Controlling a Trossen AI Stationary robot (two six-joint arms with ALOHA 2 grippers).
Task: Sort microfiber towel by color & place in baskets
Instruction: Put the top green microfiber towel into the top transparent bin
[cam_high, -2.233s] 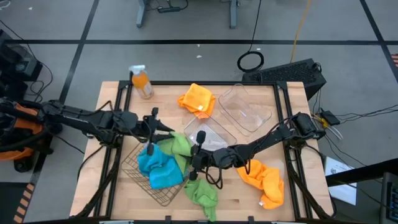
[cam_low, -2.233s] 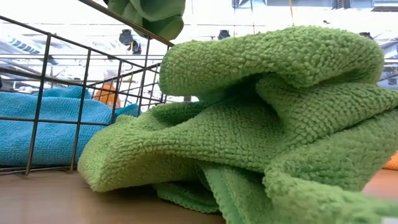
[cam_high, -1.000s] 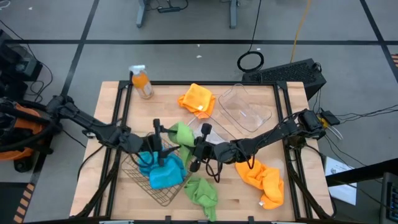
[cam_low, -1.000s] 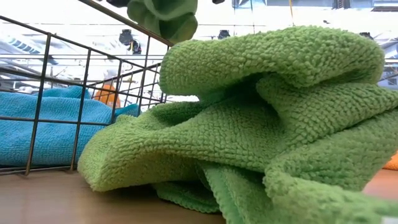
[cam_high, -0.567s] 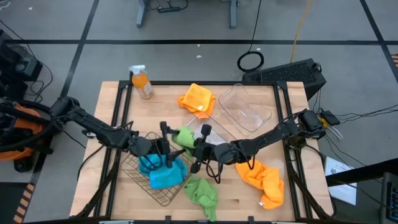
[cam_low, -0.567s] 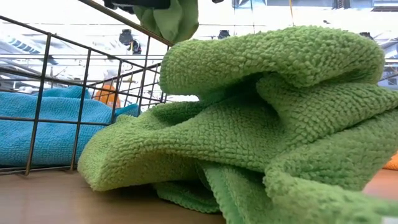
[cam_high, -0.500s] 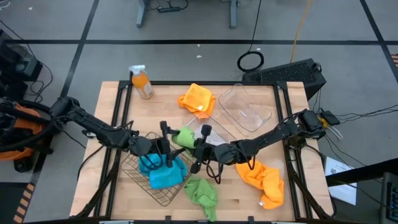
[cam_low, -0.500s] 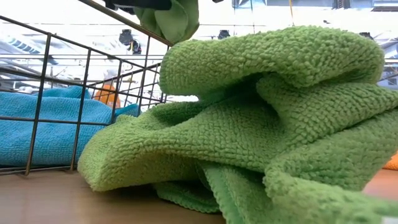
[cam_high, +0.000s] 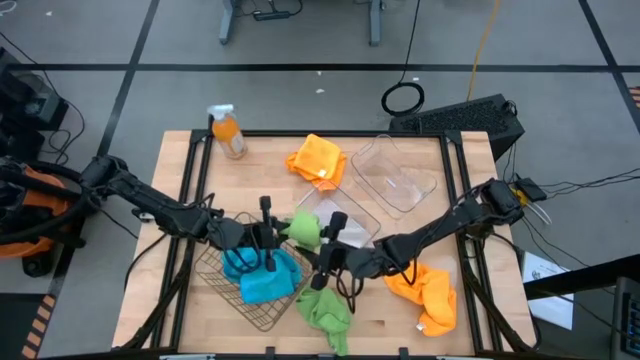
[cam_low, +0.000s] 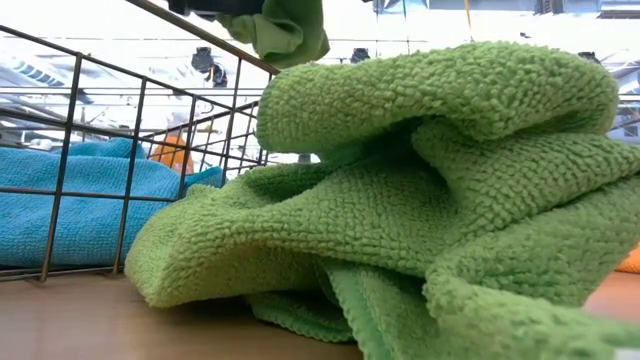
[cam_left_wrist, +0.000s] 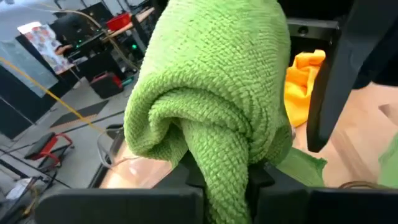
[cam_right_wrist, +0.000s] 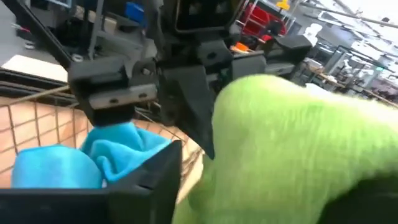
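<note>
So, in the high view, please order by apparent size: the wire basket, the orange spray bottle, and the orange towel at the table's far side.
Largest to smallest:
1. wire basket
2. orange towel
3. orange spray bottle

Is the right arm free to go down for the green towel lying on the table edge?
Probably yes: the right gripper has let go, the loose green towel lies just below it, uncovered.

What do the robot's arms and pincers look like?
Both arms are thin, dark and jointed, with black cables running alongside. The left arm has an orange-and-black object on the floor beneath it. The left pincer and right pincer each have two flat, blocky black fingers.
</note>
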